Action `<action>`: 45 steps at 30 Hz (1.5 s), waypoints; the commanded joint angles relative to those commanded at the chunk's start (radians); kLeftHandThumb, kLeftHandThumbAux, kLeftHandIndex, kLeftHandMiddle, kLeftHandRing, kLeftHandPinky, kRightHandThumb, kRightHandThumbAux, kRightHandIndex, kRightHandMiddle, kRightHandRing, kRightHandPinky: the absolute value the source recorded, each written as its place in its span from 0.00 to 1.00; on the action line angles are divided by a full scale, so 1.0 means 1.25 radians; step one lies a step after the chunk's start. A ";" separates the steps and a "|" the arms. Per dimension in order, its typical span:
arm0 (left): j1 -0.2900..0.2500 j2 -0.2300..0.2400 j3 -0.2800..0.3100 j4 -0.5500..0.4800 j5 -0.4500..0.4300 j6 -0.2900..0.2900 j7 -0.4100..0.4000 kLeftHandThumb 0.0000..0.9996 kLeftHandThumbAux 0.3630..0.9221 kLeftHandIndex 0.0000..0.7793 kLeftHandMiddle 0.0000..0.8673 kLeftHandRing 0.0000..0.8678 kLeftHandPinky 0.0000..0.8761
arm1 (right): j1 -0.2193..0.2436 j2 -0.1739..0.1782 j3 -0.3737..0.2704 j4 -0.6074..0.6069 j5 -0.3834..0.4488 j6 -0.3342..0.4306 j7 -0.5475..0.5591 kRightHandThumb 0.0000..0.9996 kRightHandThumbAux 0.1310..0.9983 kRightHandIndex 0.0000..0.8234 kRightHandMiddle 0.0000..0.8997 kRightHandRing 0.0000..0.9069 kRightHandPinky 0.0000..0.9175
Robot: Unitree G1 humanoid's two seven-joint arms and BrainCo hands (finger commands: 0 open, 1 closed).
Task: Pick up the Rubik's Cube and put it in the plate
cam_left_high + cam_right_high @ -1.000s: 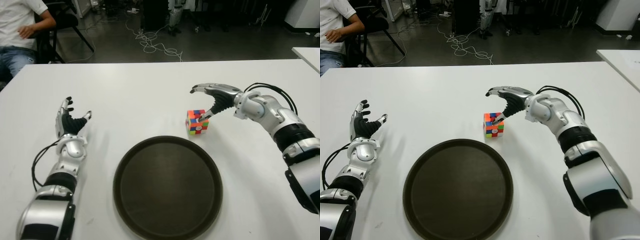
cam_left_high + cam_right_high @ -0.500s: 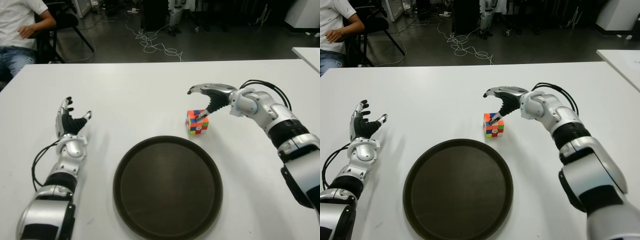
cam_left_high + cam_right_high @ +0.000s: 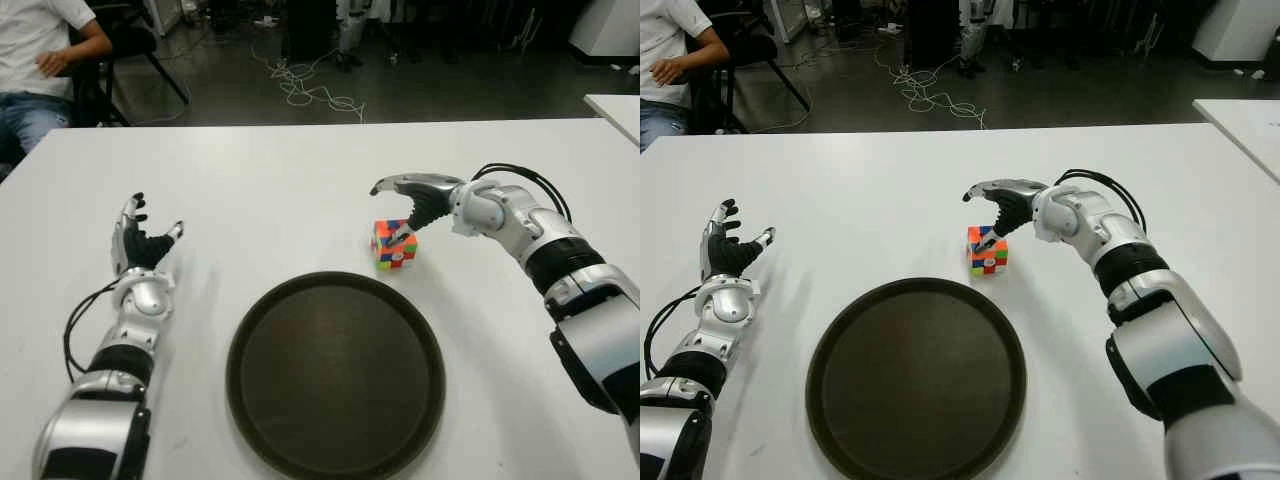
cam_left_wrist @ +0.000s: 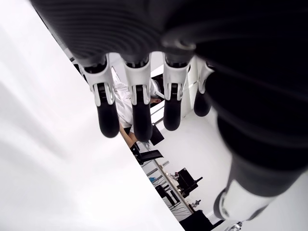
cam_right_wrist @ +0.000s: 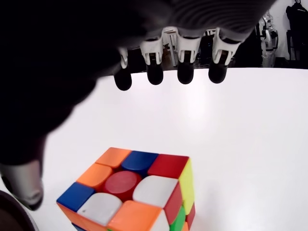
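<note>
- hidden: the lower faces of the rubik's cube point(image 3: 394, 244) cannot be seen; the right hand point(image 3: 412, 197) covers part of its top, thumb tip at the upper face.
- count: one cube, one dark round plate point(image 3: 335, 374), two hands.
- cube: stands on the white desk point(image 3: 270, 190) just behind the plate's far rim, turned with a flat face toward the plate's side; a cube has no long axis.
- right hand: arched over the cube, fingers spread, not closed on it.
- left hand point(image 3: 140, 245): well left of the plate, fingers extended, holding nothing.
</note>
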State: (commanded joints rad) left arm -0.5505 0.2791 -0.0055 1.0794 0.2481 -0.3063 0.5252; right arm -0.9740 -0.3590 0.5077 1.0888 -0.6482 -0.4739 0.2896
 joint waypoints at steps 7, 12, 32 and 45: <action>-0.001 0.000 0.001 0.001 0.000 0.005 0.004 0.30 0.71 0.14 0.20 0.22 0.27 | 0.007 0.001 -0.001 0.008 -0.001 0.000 -0.013 0.00 0.53 0.00 0.00 0.00 0.00; -0.001 0.000 0.000 0.001 0.001 0.004 0.005 0.31 0.73 0.15 0.21 0.23 0.28 | 0.008 0.003 -0.003 0.012 0.002 0.001 -0.016 0.00 0.54 0.00 0.00 0.00 0.00; -0.001 0.001 0.005 0.003 -0.004 -0.003 0.002 0.32 0.73 0.14 0.20 0.22 0.27 | 0.045 -0.003 -0.010 0.012 0.022 0.007 0.013 0.00 0.58 0.00 0.01 0.01 0.00; 0.000 0.004 -0.004 -0.001 0.008 0.008 0.009 0.29 0.72 0.14 0.20 0.21 0.24 | 0.077 -0.007 -0.003 0.009 0.015 0.006 -0.033 0.00 0.51 0.00 0.01 0.01 0.00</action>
State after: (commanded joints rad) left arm -0.5503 0.2843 -0.0101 1.0785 0.2581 -0.2965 0.5358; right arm -0.8772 -0.3682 0.5039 1.0996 -0.6297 -0.4668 0.2484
